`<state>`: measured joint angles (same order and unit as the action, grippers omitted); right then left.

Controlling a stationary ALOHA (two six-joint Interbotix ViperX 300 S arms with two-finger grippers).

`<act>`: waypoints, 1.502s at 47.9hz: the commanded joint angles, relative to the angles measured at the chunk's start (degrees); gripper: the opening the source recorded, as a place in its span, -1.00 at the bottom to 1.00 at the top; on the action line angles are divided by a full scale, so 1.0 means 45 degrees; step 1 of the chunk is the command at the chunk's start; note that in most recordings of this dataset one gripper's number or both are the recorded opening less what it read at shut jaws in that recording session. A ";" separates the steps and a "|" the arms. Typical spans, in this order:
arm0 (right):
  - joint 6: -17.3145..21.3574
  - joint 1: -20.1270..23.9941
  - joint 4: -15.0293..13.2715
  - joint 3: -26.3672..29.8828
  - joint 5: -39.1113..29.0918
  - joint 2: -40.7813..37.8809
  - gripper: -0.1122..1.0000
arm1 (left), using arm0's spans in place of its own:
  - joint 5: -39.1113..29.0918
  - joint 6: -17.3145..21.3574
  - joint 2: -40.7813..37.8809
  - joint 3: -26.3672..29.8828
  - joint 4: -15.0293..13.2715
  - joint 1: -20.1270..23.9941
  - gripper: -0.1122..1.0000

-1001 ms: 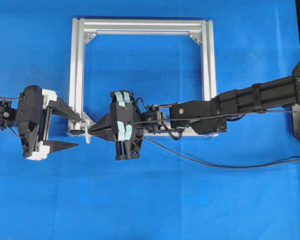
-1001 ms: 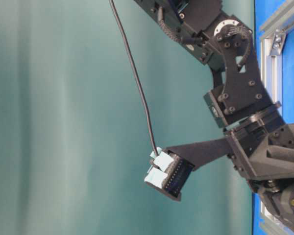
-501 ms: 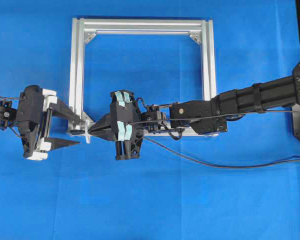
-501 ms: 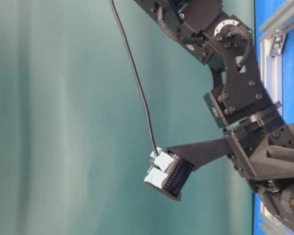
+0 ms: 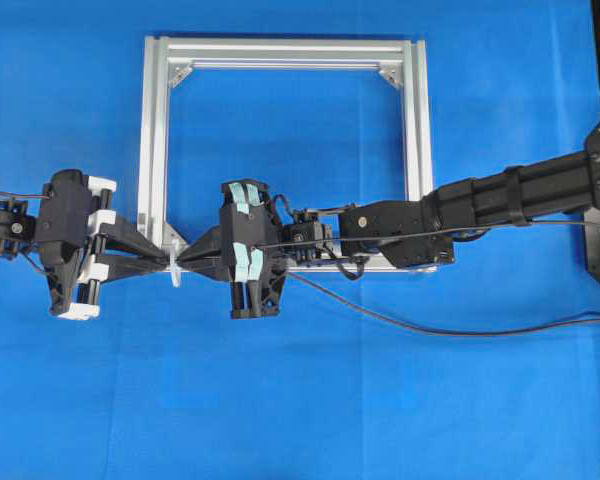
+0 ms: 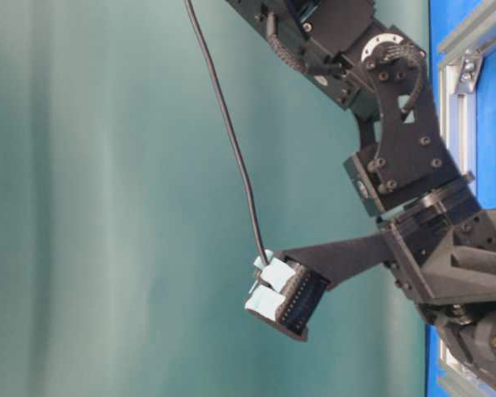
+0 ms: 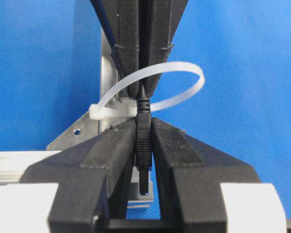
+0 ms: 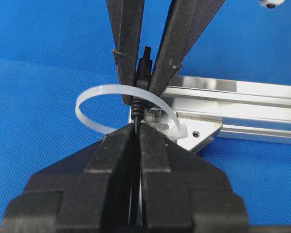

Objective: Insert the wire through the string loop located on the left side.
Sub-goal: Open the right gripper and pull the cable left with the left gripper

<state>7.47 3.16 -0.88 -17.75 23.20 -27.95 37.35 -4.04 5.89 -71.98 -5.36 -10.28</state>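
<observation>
Overhead view, surface: blue cloth (image 5: 310, 400) under silver frame (image 5: 285, 52); teal backdrop behind in table-level view.
Loop: string loop (image 7: 182, 80) at frame's lower-left corner, wire (image 7: 143, 131) plug passed through it.
Left gripper (image 5: 158, 256): outside that corner, clamped on plug tip.
Right gripper (image 5: 185, 258): inside corner, clamped on wire behind loop.
Open room: bare cloth below frame; wire trails right there.
Change: left jaws, wide a second ago, now closed; right arm unmoved.
</observation>
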 commanded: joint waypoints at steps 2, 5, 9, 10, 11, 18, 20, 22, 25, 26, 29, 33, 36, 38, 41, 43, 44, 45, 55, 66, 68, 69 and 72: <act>-0.0020 -0.0020 -0.0039 0.0254 0.0039 0.0293 -0.97 | 0.0039 0.0000 0.0176 0.0078 0.0020 0.0020 -0.65; -0.0020 -0.0020 -0.0020 0.0234 0.0039 0.0293 -0.95 | 0.0039 0.0000 0.0176 0.0078 0.0020 0.0020 -0.65; -0.0020 -0.0020 -0.0039 0.0234 0.0039 0.0293 -0.90 | 0.0020 -0.0020 0.0195 0.0059 0.0020 0.0020 -0.65; -0.0020 -0.0020 -0.0020 0.0215 0.0039 0.0293 -0.87 | 0.0020 -0.0020 0.0195 0.0039 0.0020 0.0020 -0.65; -0.0020 -0.0020 -0.0020 0.0215 0.0039 0.0293 -0.84 | 0.0020 -0.0020 0.0195 0.0039 0.0020 0.0020 -0.65; 0.0020 -0.0020 0.0020 0.0176 0.0039 0.0352 -0.38 | 0.0020 -0.0020 0.0254 0.0000 0.0020 0.0020 -0.65; 0.0039 -0.0020 0.0020 0.0137 0.0039 0.0410 -0.15 | 0.0020 -0.0020 0.0254 0.0000 0.0020 0.0020 -0.65; 0.0020 -0.0020 0.0020 0.0078 0.0039 0.0488 0.07 | 0.0020 -0.0020 0.0273 0.0000 0.0020 0.0020 -0.65; 0.0000 0.0039 0.0000 0.0000 0.0078 0.0625 0.41 | 0.0020 -0.0020 0.0312 -0.0020 0.0020 0.0020 -0.65; 0.0000 0.0039 0.0000 -0.0039 0.0078 0.0664 0.52 | 0.0020 -0.0020 0.0312 -0.0020 0.0020 0.0020 -0.65; 0.0000 0.0039 0.0000 -0.0117 0.0078 0.0762 0.79 | 0.0039 -0.0020 0.0332 -0.0020 0.0020 0.0020 -0.65; 0.0000 0.0039 0.0000 -0.0215 0.0059 0.0820 0.90 | 0.0020 -0.0020 0.0352 -0.0020 0.0039 0.0020 -0.65; 0.0000 0.0059 0.0000 -0.0254 0.0039 0.0840 0.89 | 0.0020 -0.0020 0.0410 -0.0020 0.0020 0.0020 -0.65; 0.0000 0.0059 0.0020 -0.0254 0.0039 0.0840 0.91 | -0.0020 -0.0020 0.0469 -0.0059 0.0020 0.0020 -0.65; 0.0000 0.0059 0.0020 -0.0273 0.0039 0.0840 0.91 | -0.0156 -0.0039 0.0664 -0.0137 0.0020 0.0020 -0.65; 0.0000 0.0059 0.0000 -0.0273 0.0039 0.0859 0.91 | -0.0352 -0.0059 0.0859 -0.0215 0.0039 0.0020 -0.65; 0.0000 0.0078 0.0020 -0.0293 0.0039 0.0859 0.91 | -0.0488 -0.0078 0.0996 -0.0273 0.0020 0.0020 -0.65; 0.0000 0.0078 0.0020 -0.0293 0.0039 0.0859 0.91 | -0.0684 -0.0098 0.1211 -0.0352 0.0020 0.0020 -0.65; 0.0000 0.0078 -0.0020 -0.0293 0.0039 0.0859 0.91 | -0.2637 -0.0078 0.3320 -0.0977 0.0020 0.0020 -0.65; 0.0000 0.0078 -0.0020 -0.0293 0.0039 0.0859 0.91 | -0.6250 -0.0098 0.6699 -0.1504 0.0020 0.0020 -0.65; 0.0000 0.0078 -0.0020 -0.0293 0.0039 0.0859 0.91 | -0.6953 -0.0098 0.7324 -0.1582 0.0020 0.0020 -0.65; 0.0000 0.0078 -0.0020 -0.0293 0.0039 0.0859 0.91 | -0.7285 -0.0098 0.7637 -0.1621 0.0020 0.0020 -0.65; 0.0000 0.0078 -0.0039 -0.0293 0.0039 0.0859 0.91 | -0.8105 -0.0137 0.8594 -0.1719 0.0020 0.0020 -0.65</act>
<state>7.56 3.43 -0.97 -19.51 23.12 -27.25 4.48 -4.48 40.61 -79.89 -5.36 -10.28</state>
